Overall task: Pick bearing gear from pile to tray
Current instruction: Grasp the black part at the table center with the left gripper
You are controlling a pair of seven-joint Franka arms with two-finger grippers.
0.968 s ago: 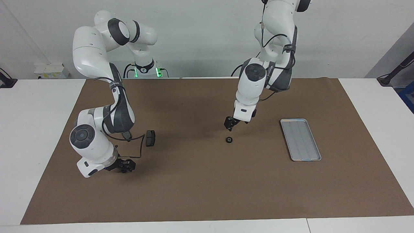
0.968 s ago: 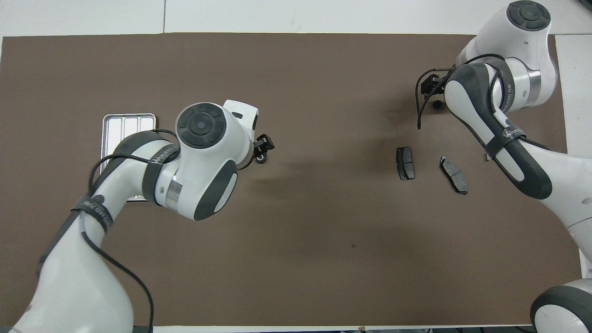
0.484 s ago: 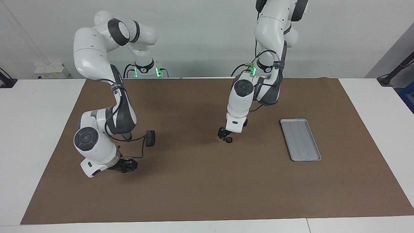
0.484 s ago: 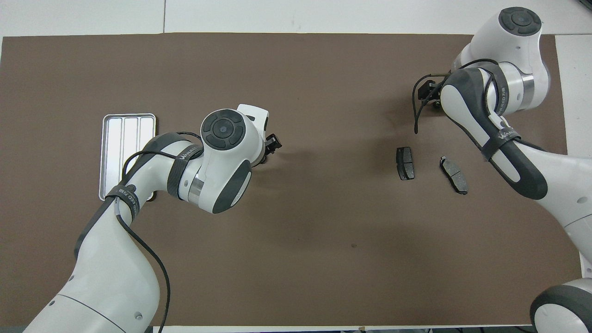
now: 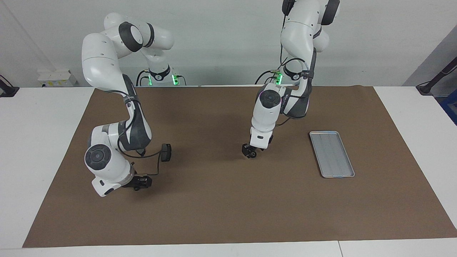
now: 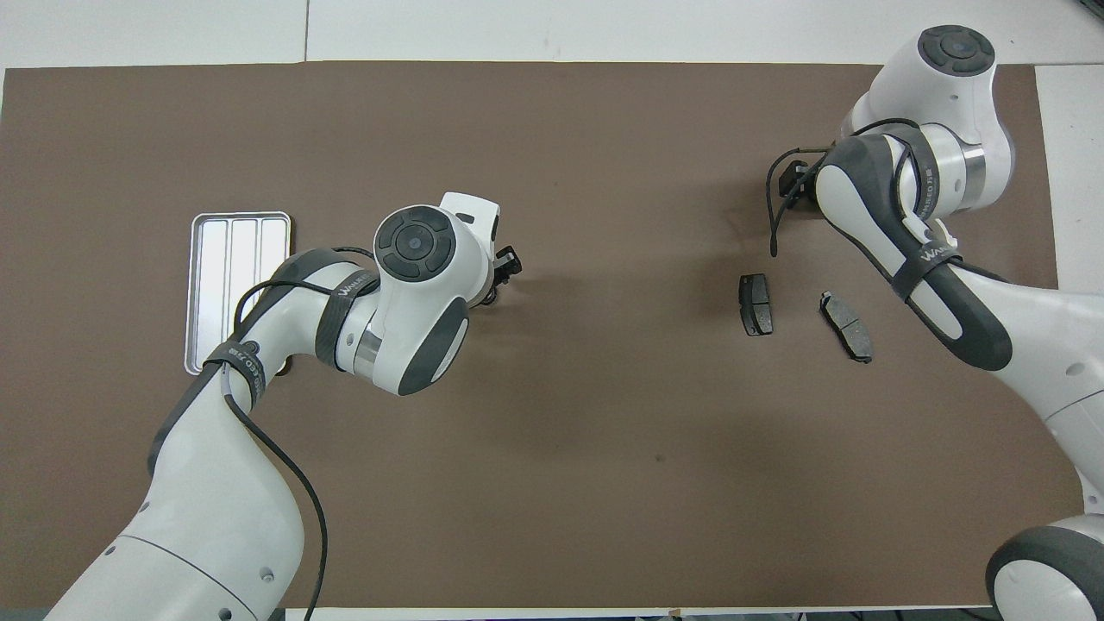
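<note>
The bearing gear (image 5: 252, 154) is a small black round piece on the brown mat, mid-table. My left gripper (image 5: 249, 150) is down at it, low over the mat, and its wrist hides the gear in the overhead view. The left gripper (image 6: 504, 263) shows there beside the wrist. The silver tray (image 5: 332, 153) lies empty toward the left arm's end; it also shows in the overhead view (image 6: 228, 276). Two dark grey brake pads (image 6: 755, 304) (image 6: 847, 325) of the pile lie toward the right arm's end. My right gripper (image 5: 141, 182) hangs low beside them. The white half-ring bracket peeks out from under the right arm.
The brown mat (image 5: 221, 207) covers most of the white table. One brake pad (image 5: 166, 152) shows in the facing view next to the right arm's cable. The right arm's wrist (image 6: 914, 172) covers the mat around its gripper (image 6: 789, 181).
My left gripper moved from beside the gear down onto it, and its wrist came forward over it. My right arm shifted slightly and stays low by the pile.
</note>
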